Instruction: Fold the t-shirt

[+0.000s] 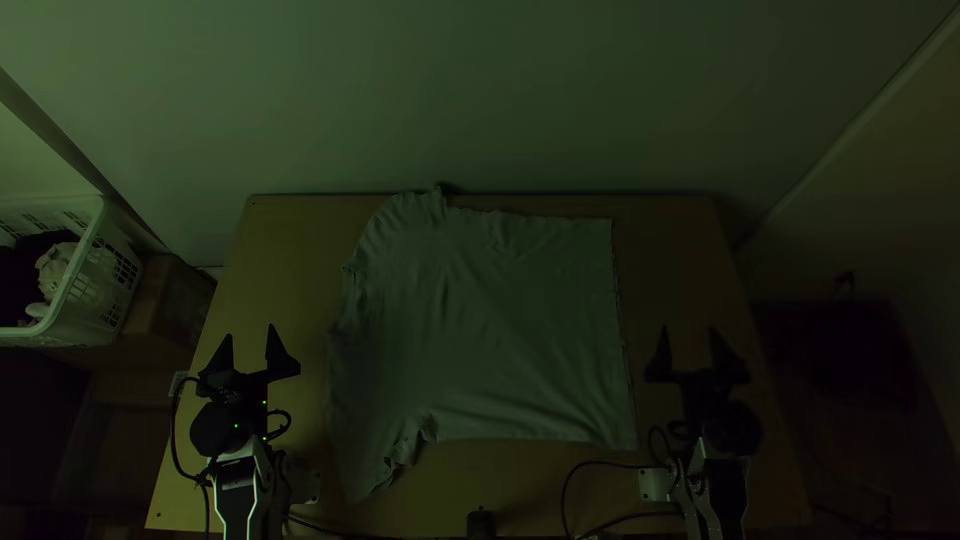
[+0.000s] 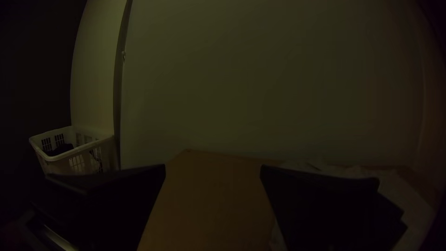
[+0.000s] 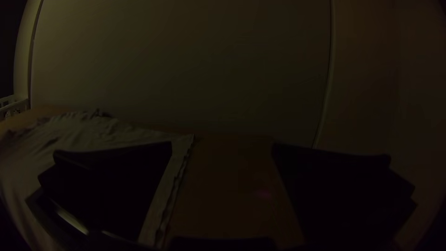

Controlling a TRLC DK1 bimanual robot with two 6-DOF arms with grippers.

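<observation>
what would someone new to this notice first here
Probably the pale t-shirt, spread wide over the middle of the wooden table, its lower left part rumpled. Next, the two black end effectors, the left and the right, each open beside the cloth and holding nothing. Off the table's left side, a white basket with cloth in it stands out against the dim room.

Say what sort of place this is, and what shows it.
Probably a makeshift robot workspace in a home: a light wooden table against a plain wall, two silver-and-black robot arms, and a white plastic laundry basket beside it.
</observation>
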